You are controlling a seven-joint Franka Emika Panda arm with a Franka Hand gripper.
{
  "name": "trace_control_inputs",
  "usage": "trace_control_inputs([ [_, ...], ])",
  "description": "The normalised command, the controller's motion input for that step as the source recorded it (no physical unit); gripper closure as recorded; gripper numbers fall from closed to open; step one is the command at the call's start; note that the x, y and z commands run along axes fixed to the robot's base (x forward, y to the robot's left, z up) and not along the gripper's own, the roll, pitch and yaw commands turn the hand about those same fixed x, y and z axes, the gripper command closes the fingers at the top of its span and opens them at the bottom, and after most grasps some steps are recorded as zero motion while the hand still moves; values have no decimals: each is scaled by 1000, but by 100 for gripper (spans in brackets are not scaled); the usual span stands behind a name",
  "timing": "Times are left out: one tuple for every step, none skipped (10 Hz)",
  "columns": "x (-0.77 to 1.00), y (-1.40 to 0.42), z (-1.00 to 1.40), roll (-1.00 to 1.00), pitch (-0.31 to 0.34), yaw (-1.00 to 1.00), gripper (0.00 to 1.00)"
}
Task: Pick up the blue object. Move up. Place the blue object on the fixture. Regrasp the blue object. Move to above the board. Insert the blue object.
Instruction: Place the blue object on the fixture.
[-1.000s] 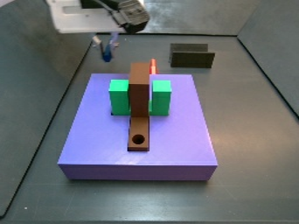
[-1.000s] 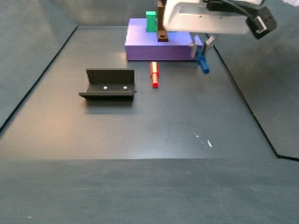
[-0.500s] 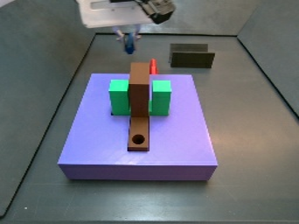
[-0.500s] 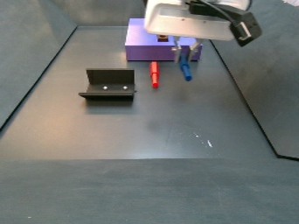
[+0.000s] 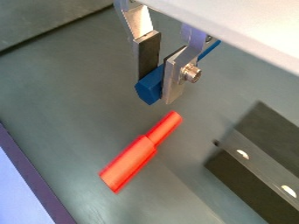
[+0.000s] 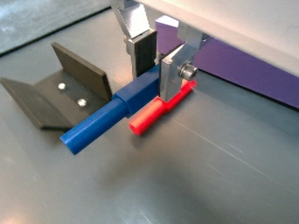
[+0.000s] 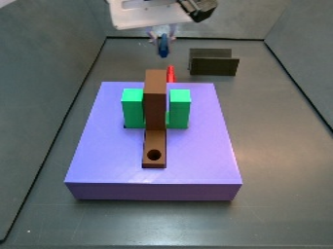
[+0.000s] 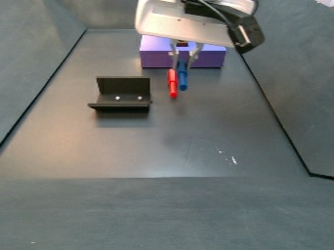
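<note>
My gripper (image 6: 155, 68) is shut on the blue object (image 6: 107, 118), a thin blue peg held between the silver fingers above the floor; it also shows in a wrist view (image 5: 149, 85) and in both side views (image 8: 182, 72) (image 7: 163, 45). The gripper (image 8: 185, 51) hangs over the red peg (image 8: 173, 85), between the board (image 8: 163, 51) and the fixture (image 8: 120, 95). The fixture is a dark bracket, seen in both wrist views (image 6: 56, 86) (image 5: 260, 162) and a side view (image 7: 213, 63). The board (image 7: 156, 146) is a lavender slab.
The red peg lies on the floor just under the gripper (image 5: 140, 151) (image 6: 162, 109). Two green blocks (image 7: 132, 107) (image 7: 180, 107) and a brown bar with a round hole (image 7: 156, 124) sit on the board. Grey walls enclose the floor.
My gripper has carried the blue object away from beside the board, across the floor towards the fixture, and now hangs over the red peg.
</note>
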Motion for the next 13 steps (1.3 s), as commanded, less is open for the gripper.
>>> trace_control_inputs([
  [557, 49, 97, -1000, 0, -174, 100],
  [569, 31, 309, -811, 354, -303, 100],
  [520, 103, 377, -383, 694, -277, 100],
  [497, 83, 160, -460, 417, -511, 100],
  [491, 29, 120, -746, 506, -289, 100],
  [383, 0, 320, -1000, 489, -220, 100],
  [411, 0, 163, -1000, 371, -154, 100],
  [477, 0, 149, -1000, 269, -143, 100],
  [517, 0, 140, -1000, 211, -149, 100],
  [537, 0, 129, -1000, 120, -134, 100],
  [560, 57, 114, -1000, 0, -91, 100],
  [569, 120, 94, -1000, 0, -34, 100],
  [560, 180, 54, -1000, 0, -14, 100],
])
